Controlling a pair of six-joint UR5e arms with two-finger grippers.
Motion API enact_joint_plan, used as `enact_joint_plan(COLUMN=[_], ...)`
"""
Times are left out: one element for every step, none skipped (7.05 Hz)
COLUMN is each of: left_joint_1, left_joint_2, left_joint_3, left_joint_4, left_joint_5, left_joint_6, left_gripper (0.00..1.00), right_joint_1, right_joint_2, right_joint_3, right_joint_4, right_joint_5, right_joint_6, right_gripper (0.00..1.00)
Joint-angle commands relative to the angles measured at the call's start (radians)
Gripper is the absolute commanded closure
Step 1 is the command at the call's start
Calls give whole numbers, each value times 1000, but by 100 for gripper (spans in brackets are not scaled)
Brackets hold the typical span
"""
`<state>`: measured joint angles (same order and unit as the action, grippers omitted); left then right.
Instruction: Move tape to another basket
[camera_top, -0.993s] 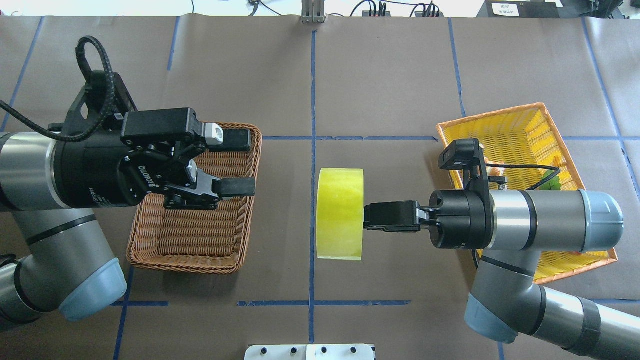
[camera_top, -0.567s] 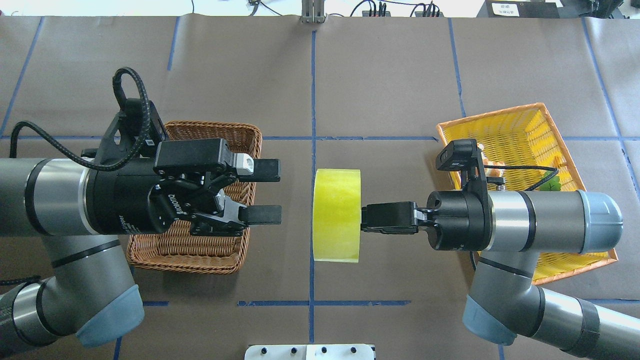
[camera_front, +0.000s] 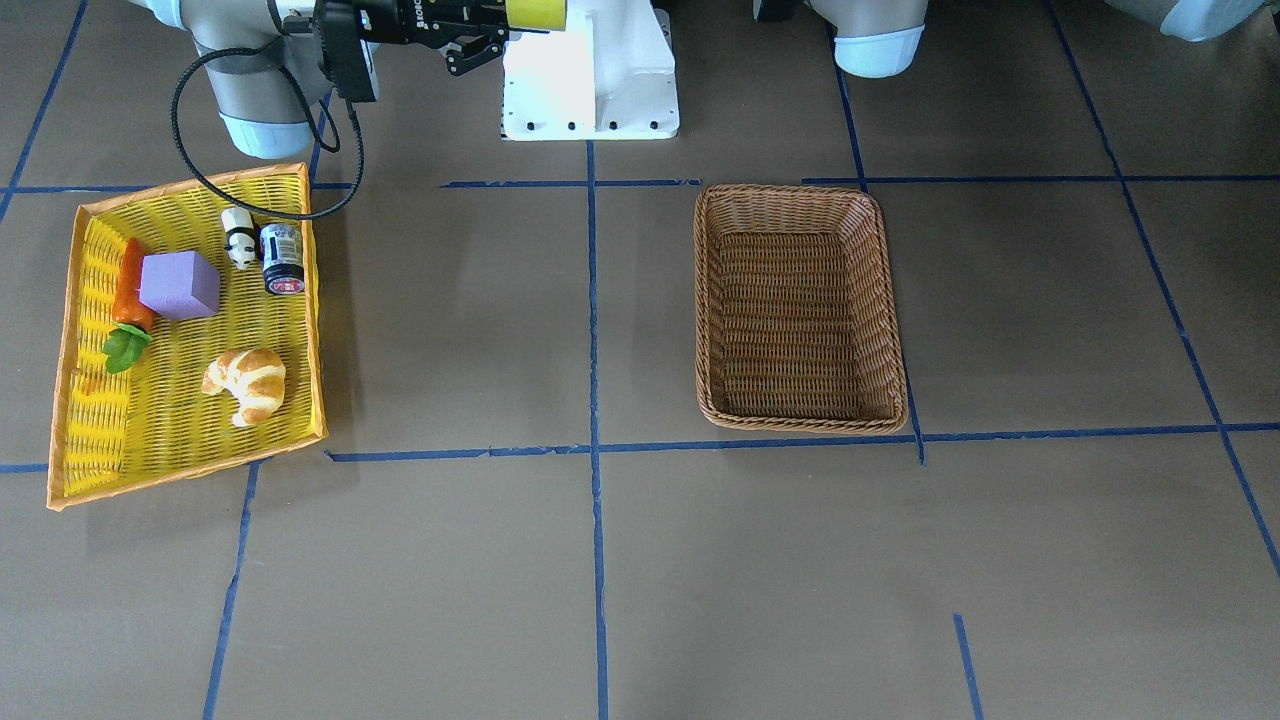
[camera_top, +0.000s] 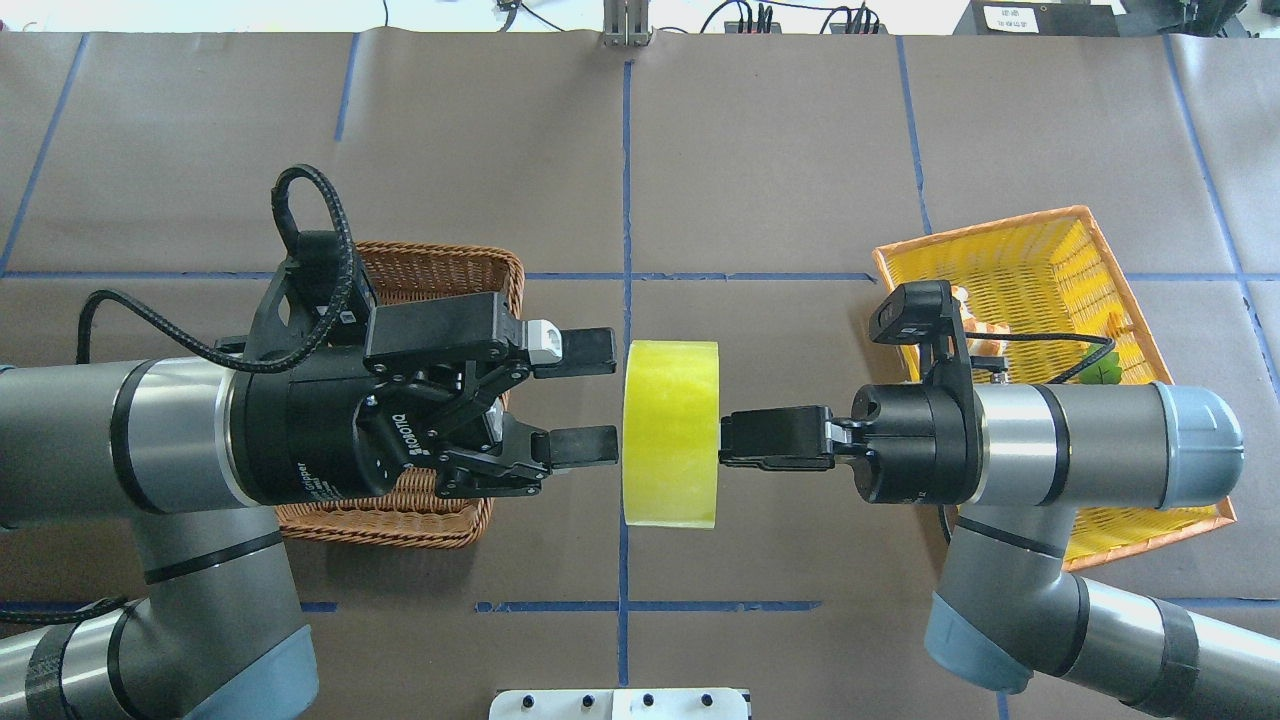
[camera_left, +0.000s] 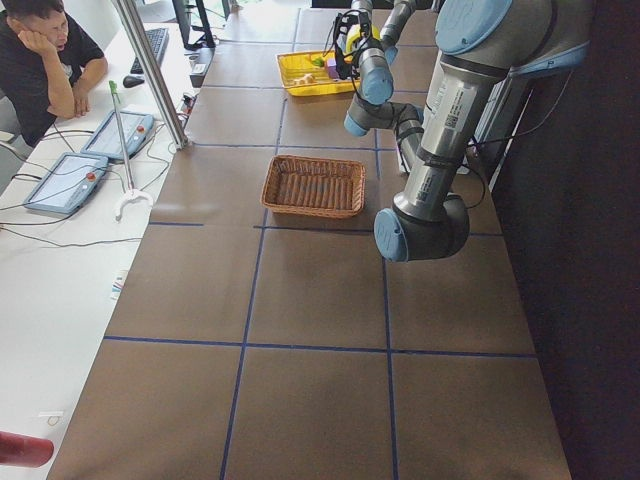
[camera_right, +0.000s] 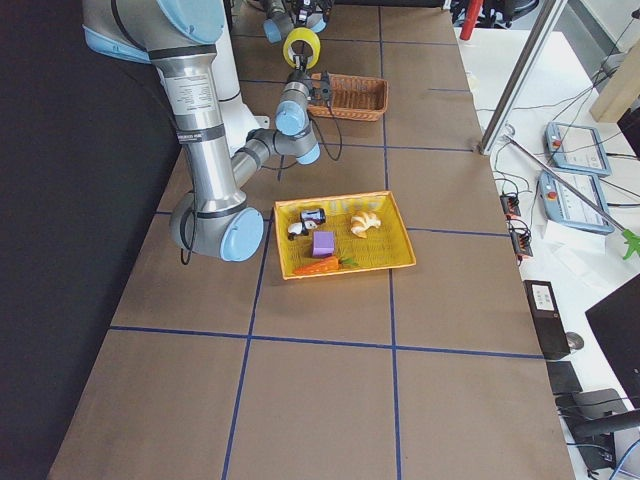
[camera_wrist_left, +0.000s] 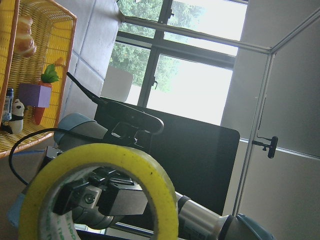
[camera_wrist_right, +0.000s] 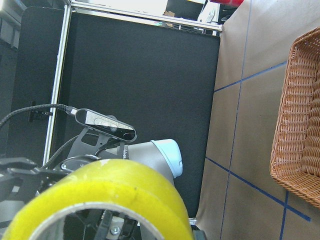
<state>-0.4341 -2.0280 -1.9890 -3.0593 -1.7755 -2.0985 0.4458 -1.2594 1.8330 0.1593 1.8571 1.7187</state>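
Overhead, the tape (camera_top: 671, 432) hangs edge-on above the brown surface (camera_top: 780, 150), over the blue centre line and between the two baskets. The right gripper (camera_top: 728, 438) has its jaws closed on the roll's wall from the right. The left gripper (camera_top: 602, 398) faces the roll from the other side, its jaws spread wide, one fingertip level with the roll's upper part and one with its middle, both just beside its left face. The left arm hides much of the basket (camera_top: 445, 268), which lies behind it on the surface.

The front-facing view shows that wicker basket whole, and the yellow basket (camera_front: 70, 300) holding a croissant (camera_front: 247, 383), a purple block (camera_front: 179, 284), a carrot (camera_front: 130, 290), a panda figure (camera_front: 239, 237) and a small can (camera_front: 283, 258); only a sliver of the roll appears at its top edge. The left wrist camera looks through the roll's core, where one right finger lies inside the ring. The right-side view shows the roll's open ring raised well clear of the surface.
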Motion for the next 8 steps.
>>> enact_joint_plan(left_joint_1=[20, 58, 75, 78, 78, 78, 78, 78], left_joint_2=[-18, -21, -21, -23, -34, -50, -57, -57], left_joint_3=[-1, 1, 4, 15, 27, 42, 53, 53], left_joint_4=[5, 5, 5, 5, 5, 5, 4, 4], left_joint_5=[33, 83, 100, 103, 105, 105, 106, 106], left_joint_6=[0, 3, 5, 6, 6, 8, 8, 8], left_gripper=[0, 0, 0, 0, 0, 0, 0, 0], right_joint_1=[-7, -10, -10, -12, -13, -21, -27, -30], right_joint_2=[0, 2, 2, 3, 14, 15, 15, 15], right_joint_3=[0, 0, 2, 2, 2, 2, 2, 2], right_joint_4=[-1, -1, -1, -1, -3, -3, -3, -3], right_joint_5=[-13, -13, -13, -13, -13, -16, -19, -21], right_joint_6=[-1, -1, -1, -1, -1, -1, -1, -1], right_gripper=[100, 100, 100, 100, 100, 100, 99, 99])
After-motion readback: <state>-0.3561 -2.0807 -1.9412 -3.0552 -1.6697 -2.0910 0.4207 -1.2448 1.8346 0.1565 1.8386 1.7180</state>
